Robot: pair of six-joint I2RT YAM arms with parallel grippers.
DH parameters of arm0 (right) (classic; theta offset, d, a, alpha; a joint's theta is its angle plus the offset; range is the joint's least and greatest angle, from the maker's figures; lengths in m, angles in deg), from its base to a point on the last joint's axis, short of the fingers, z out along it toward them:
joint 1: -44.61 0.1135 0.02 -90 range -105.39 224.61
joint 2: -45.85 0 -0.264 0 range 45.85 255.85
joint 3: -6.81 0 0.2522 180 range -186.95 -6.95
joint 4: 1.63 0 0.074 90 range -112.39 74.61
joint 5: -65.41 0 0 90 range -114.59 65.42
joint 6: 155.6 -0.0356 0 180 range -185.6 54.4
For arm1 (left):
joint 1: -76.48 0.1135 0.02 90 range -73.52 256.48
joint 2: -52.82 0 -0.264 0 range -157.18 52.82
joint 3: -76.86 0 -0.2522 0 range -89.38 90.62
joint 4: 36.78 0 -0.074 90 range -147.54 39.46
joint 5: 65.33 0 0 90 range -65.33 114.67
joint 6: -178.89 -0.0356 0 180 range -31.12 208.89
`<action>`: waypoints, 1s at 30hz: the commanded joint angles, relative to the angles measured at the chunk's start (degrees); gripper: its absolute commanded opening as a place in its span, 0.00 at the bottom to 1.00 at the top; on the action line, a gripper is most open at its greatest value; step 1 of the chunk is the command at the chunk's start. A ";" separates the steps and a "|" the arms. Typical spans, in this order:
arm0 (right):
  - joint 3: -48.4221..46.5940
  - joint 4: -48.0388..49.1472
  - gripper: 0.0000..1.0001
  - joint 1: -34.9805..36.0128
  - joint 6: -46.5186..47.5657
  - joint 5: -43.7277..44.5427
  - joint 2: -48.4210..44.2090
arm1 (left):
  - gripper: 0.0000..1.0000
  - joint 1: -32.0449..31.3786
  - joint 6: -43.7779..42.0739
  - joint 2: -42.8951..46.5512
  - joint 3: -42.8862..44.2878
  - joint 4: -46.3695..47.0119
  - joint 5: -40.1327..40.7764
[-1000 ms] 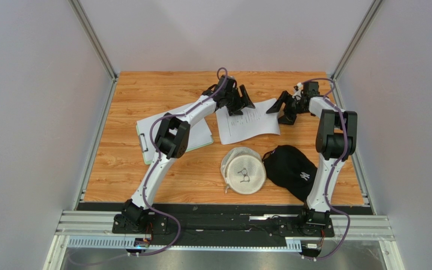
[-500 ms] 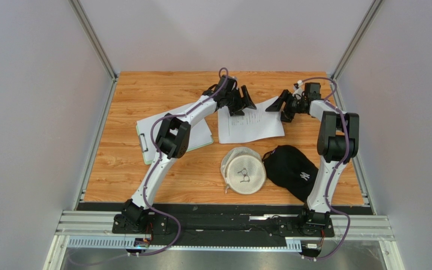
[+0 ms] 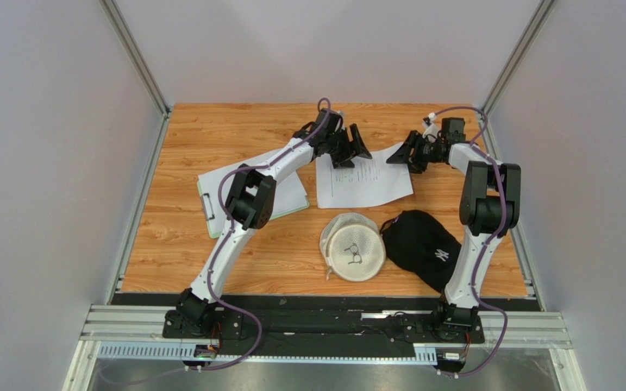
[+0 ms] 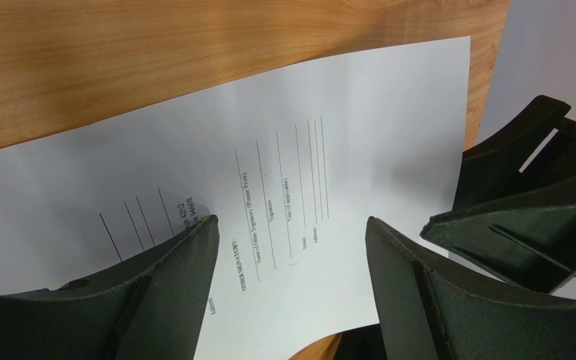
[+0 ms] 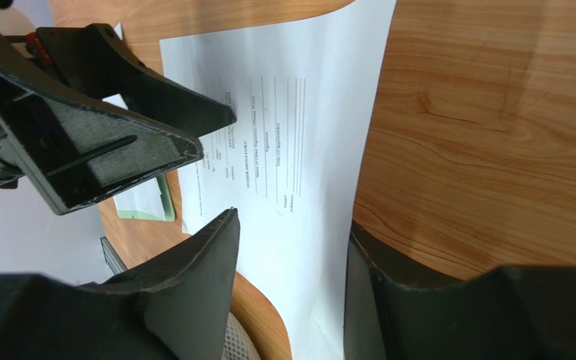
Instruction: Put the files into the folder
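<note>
printed sheet (image 3: 364, 177) curling up at right, mid-table | green folder (image 3: 209, 221) left, white paper (image 3: 289, 189) atop

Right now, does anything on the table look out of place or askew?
Yes. The printed sheet lies skewed to the edges of the table, apart from the folder. Near it sit a cream cap and a black cap, which have no part in filing.

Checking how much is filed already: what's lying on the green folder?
White paper covers most of the folder; only its green edges show. The left arm crosses above the middle, so how many sheets lie there cannot be told.
</note>
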 commanded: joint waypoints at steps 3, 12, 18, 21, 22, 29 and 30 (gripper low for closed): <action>-0.98 0.43 0.40 1.71 -0.55 6.45 -0.18 | 0.82 0.12 -2.22 -2.02 3.69 -3.59 -2.42; -15.29 -9.22 0.00 3.65 3.22 20.87 -7.21 | 0.99 3.54 -16.61 12.89 7.17 -20.10 -4.18; -16.63 -9.33 0.00 14.69 3.93 22.18 -14.94 | 0.99 11.09 -29.45 43.28 -23.96 -25.32 9.86; -17.85 -7.31 0.00 23.64 3.41 22.63 -17.06 | 0.97 19.96 -29.38 59.20 -44.06 -21.64 14.01; -18.38 -5.47 0.00 25.86 3.14 22.45 -17.32 | 0.95 25.29 -29.38 65.67 -48.19 -21.01 15.40; -35.25 -5.81 0.00 40.29 -0.45 15.26 -11.18 | 0.93 40.90 -33.15 74.53 -65.19 -20.39 20.17; -35.78 -4.85 0.00 40.82 -4.38 12.46 -10.65 | 0.93 41.43 -33.24 73.57 -65.55 -20.13 20.08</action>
